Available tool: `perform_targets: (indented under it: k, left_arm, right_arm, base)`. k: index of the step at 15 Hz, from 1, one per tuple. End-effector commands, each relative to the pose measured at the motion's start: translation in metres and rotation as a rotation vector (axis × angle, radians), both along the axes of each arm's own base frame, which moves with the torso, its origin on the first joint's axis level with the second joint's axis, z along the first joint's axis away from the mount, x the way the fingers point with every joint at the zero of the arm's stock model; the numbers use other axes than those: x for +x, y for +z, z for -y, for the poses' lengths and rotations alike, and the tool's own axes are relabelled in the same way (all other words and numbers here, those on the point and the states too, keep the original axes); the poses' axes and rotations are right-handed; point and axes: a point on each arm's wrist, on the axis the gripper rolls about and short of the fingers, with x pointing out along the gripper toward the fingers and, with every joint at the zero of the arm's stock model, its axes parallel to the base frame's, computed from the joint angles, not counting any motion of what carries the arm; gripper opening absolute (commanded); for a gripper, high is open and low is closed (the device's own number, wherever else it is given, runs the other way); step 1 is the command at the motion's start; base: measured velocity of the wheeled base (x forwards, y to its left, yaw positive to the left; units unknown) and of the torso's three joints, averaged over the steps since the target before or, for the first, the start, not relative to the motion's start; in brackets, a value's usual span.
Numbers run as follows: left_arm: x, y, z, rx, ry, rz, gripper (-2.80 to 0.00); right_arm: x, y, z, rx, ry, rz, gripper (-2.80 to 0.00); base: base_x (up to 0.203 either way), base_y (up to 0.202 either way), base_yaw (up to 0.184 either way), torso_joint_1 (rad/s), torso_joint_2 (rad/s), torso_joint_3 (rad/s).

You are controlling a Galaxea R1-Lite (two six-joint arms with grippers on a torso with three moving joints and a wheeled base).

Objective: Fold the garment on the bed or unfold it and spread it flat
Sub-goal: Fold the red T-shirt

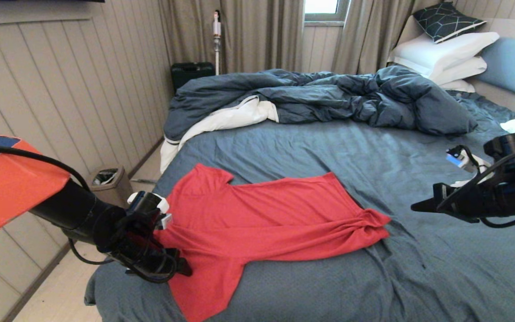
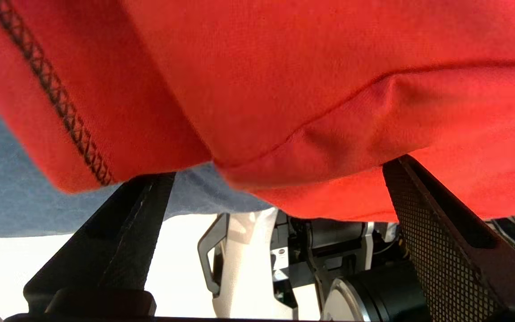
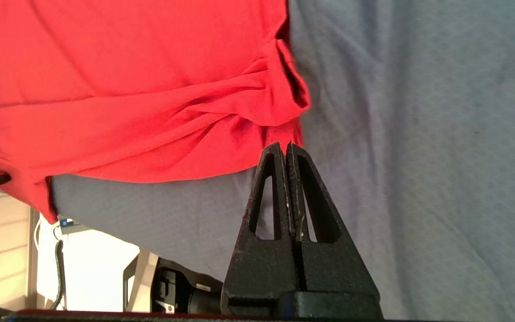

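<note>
One garment (image 1: 257,214) (red) on bed (image 1: 418,277)

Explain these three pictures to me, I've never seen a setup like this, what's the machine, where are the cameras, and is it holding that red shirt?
This is a robot with two arms, each ending in a two-fingered gripper. The wide picture comes from a camera on its head, looking down at the bed. The other two come from cameras on each wrist, looking out past the fingers.

On the slate-blue sheet lies the red T-shirt, spread out but wrinkled, with its hem bunched at one corner. Behind it are a rumpled dark blue duvet and white pillows.

The left gripper is at the shirt's edge near the bed's left side. Its wrist view shows the fingers spread wide with red cloth between them, not pinched. The right gripper hovers above the sheet, off to the shirt's right, its fingers pressed together and empty. So neither gripper is holding the shirt.
</note>
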Motion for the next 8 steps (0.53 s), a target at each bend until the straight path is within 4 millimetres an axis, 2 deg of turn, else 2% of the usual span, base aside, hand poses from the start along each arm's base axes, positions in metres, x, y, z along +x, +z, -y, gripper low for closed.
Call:
perform_targets:
  k: [1, 5, 6, 8]
  left_arm:
    - [0.0013, -0.0059, 0.0007, 0.004, 0.000, -0.017, 0.00]
    - [0.0044, -0.0042, 0.0013, 0.001, 0.003, -0.012, 0.00]
    - [0.0033, -0.0050, 0.0015, 0.003, 0.000, -0.016, -2.80]
    - [0.0030, -0.0025, 0.0027, -0.001, -0.003, -0.008, -2.80]
  right_arm:
    - [-0.0001, 0.0004, 0.0004, 0.002, 0.001, 0.001, -2.80]
    - [-0.0004, 0.0000, 0.0007, 0.004, 0.000, 0.000, -2.80]
    - [-0.0001, -0.0004, 0.0008, 0.004, 0.000, -0.001, -2.80]
    - [-0.0005, 0.0002, 0.0007, 0.004, 0.000, 0.001, -2.80]
  base:
    - [0.000, 0.000, 0.000, 0.000, 0.00, 0.000]
    - [0.000, 0.000, 0.000, 0.000, 0.00, 0.000]
    - [0.000, 0.000, 0.000, 0.000, 0.00, 0.000]
    - [0.000, 0.000, 0.000, 0.000, 0.00, 0.000]
